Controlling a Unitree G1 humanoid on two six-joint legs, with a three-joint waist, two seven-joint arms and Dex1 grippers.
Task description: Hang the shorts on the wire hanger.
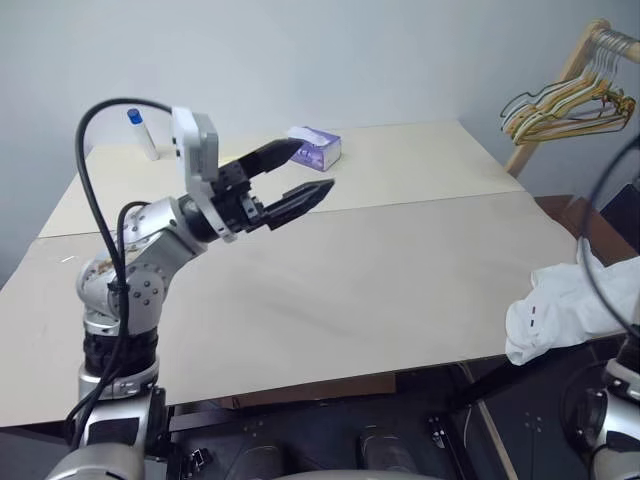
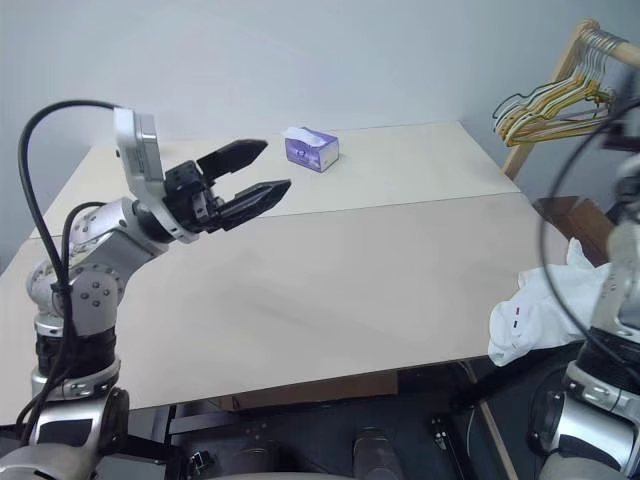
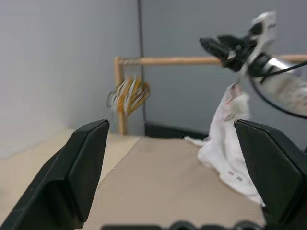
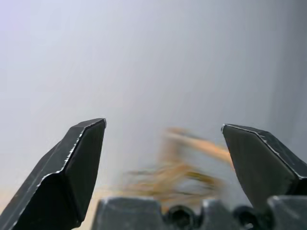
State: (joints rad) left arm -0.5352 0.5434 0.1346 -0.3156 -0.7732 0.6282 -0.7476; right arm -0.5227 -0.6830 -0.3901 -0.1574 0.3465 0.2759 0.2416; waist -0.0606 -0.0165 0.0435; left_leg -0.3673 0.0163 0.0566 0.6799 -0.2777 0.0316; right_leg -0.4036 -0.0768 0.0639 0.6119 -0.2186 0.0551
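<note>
- Left gripper (image 1: 300,172) hovers over the table (image 1: 380,270), jaws wide, empty.
- Right gripper (image 4: 165,143) gapes wide, empty.
- Shorts (image 1: 565,305) lie at the table's right edge.

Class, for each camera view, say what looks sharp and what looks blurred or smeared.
Left eye view: tissue box and left gripper crisp, soft even light. Left wrist view: shorts and right gripper smeared. Right wrist view: hangers streaked to an orange blur; its own open jaws stay sharp.
</note>
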